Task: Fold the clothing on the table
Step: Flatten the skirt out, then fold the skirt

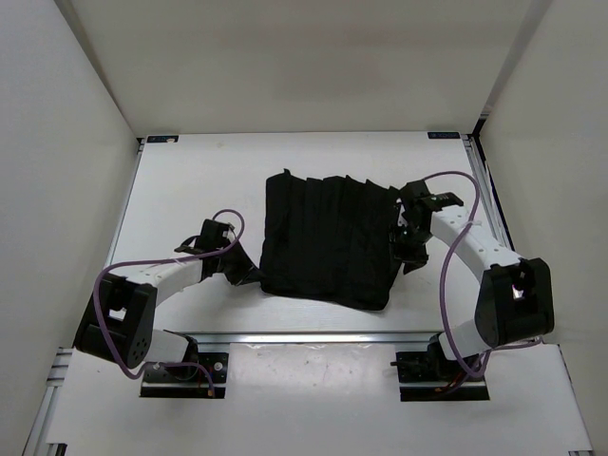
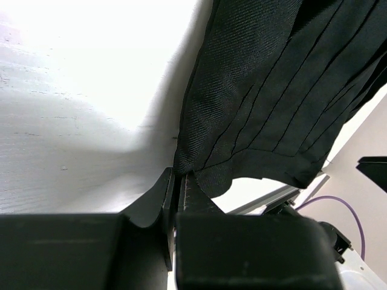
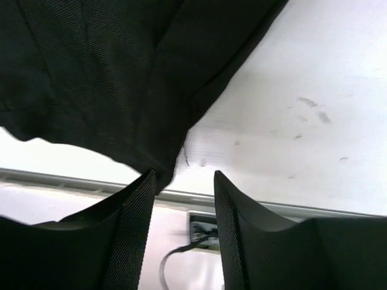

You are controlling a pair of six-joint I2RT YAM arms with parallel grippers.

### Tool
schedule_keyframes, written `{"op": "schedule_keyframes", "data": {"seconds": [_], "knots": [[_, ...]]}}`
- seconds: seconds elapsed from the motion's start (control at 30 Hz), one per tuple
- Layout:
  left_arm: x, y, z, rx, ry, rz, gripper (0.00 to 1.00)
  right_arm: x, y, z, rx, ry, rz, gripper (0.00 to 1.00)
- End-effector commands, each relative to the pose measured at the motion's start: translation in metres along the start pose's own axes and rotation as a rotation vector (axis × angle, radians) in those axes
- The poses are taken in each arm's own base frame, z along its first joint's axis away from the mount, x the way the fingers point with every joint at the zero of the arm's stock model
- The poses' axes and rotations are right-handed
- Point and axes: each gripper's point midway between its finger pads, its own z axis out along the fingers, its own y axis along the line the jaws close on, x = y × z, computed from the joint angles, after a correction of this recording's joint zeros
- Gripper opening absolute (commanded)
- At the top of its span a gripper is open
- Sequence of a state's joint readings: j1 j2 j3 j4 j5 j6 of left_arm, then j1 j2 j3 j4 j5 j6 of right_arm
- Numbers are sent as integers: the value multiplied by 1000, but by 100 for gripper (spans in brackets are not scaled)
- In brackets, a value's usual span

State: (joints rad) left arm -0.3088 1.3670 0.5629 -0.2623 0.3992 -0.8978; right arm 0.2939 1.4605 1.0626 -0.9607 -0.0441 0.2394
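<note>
Left tool (image 2: 179,181): you have it clamped on the clothing's (image 1: 328,242) corner.
Right tool (image 3: 181,178): yours stands apart, the clothing's edge just beside it, not gripped.
Clothing: lies on the desk (image 1: 190,180) between both tools.

blk clothing (image 1: 328,242) w/ vertical pleats, white table (image 1: 199,180) w/ faint grain, purple cables (image 1: 444,294), blk corner marks (image 1: 161,139)

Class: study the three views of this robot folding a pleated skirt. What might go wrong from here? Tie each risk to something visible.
1. The left pincer pinches only a corner of the clothing; a pull may slip it free.
2. The right pincer is open, with the hem beside one finger; closing may miss it.
3. The clothing's near edge lies close to the rail of the table; dragging might pull it over.
</note>
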Motion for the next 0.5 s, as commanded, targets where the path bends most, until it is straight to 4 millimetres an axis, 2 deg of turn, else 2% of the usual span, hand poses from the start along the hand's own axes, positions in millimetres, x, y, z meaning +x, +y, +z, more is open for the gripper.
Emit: {"op": "schedule_keyframes", "data": {"seconds": [0.0, 0.1, 0.2, 0.23, 0.4, 0.47], "knots": [[-6, -6, -3, 7, -26, 17, 0, 9, 9, 1, -66, 50, 115, 48], [-8, -8, -3, 12, -30, 20, 0, 9, 13, 4, -146, 34, 200, 47], [-8, -13, -3, 23, -24, 30, 0, 25, 14, 19, -202, 110, 275, 46], [-6, -10, -2, 15, -14, 32, 0, 32, 9, 28, -199, 146, 311, 46], [-5, -18, -1, 26, -8, 39, 0, 25, 16, 35, -307, 133, 409, 46], [-3, -14, 1, 23, 3, 42, 0, 23, 17, 37, -319, 139, 429, 45]]}}
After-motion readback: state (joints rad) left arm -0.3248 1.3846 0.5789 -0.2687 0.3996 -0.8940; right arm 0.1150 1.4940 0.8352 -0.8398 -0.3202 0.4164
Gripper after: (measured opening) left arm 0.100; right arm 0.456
